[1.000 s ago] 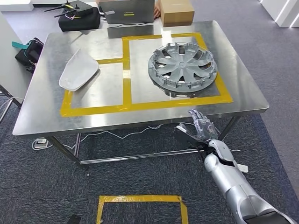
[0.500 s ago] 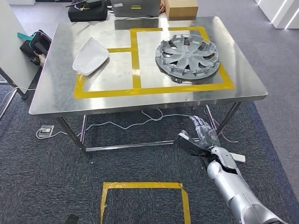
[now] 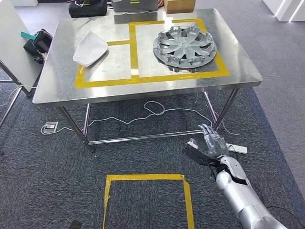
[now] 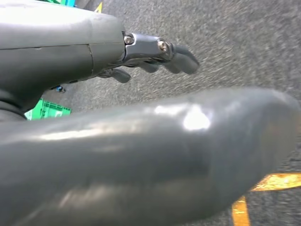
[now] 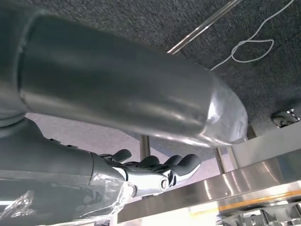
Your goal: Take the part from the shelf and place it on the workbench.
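Note:
On the steel workbench a grey wheel cover lies inside the right yellow-taped field. A white curved shell part lies at the left field's far corner. My right hand hangs low in front of the bench's right side, below the tabletop, fingers spread and holding nothing. The right wrist view shows the same hand empty under the bench edge. In the left wrist view my left hand is stretched out over grey carpet with nothing in it.
A yellow tape square marks the carpet near my feet. White cables and a power strip lie under the bench. Black bags and a cardboard box sit beyond it. A white board leans at the left.
The camera has drawn back from the bench, so the table sits higher and farther in the picture. My right hand has sunk lower, still empty.

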